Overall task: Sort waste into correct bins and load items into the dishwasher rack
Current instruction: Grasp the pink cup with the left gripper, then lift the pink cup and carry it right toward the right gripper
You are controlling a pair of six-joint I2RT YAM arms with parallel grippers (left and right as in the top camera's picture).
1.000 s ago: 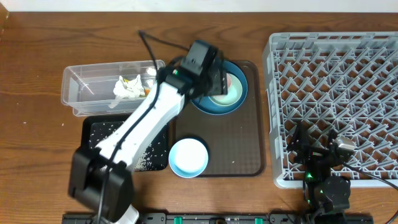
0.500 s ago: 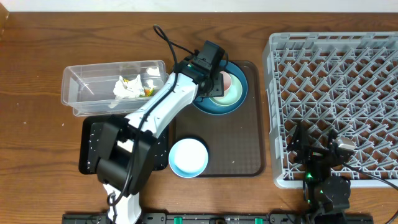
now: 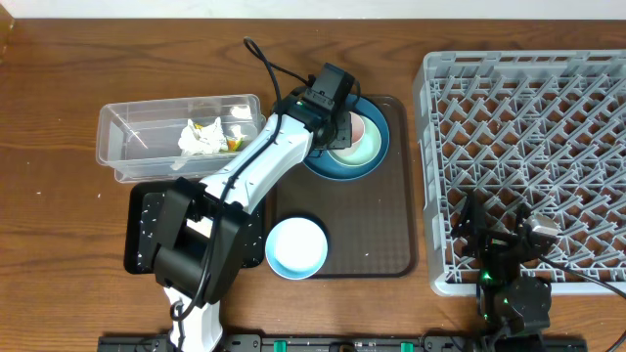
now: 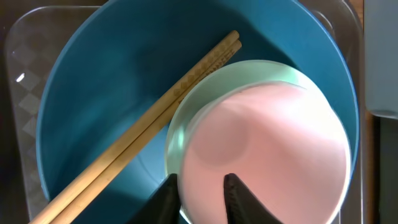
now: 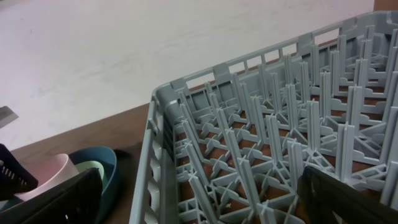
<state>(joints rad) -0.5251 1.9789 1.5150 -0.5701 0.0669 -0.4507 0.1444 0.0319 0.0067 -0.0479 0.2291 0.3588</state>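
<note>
Pink cup [image 4: 267, 149] is sitting nested in the mint-green bowl [image 4: 249, 70], with the left gripper [image 4: 199, 190] on it.
The left fingers [image 4: 239, 198] are straddling the cup's near rim and seem to be clamping it; the contact is at the frame edge. The bowl is sitting in the dark-blue bowl [image 4: 93, 93] beside chopsticks [image 4: 143, 130]. The right gripper [image 5: 205, 199] is hovering, fingers wide apart, at the grey rack [image 5: 280, 124] corner.

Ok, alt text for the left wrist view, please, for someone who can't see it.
The left gripper straddles the rim of the pink cup, one finger inside, one outside; a firm grip is not clear. The cup sits in the mint-green bowl in the dark-blue bowl, with wooden chopsticks lying diagonally in the blue bowl.
</note>
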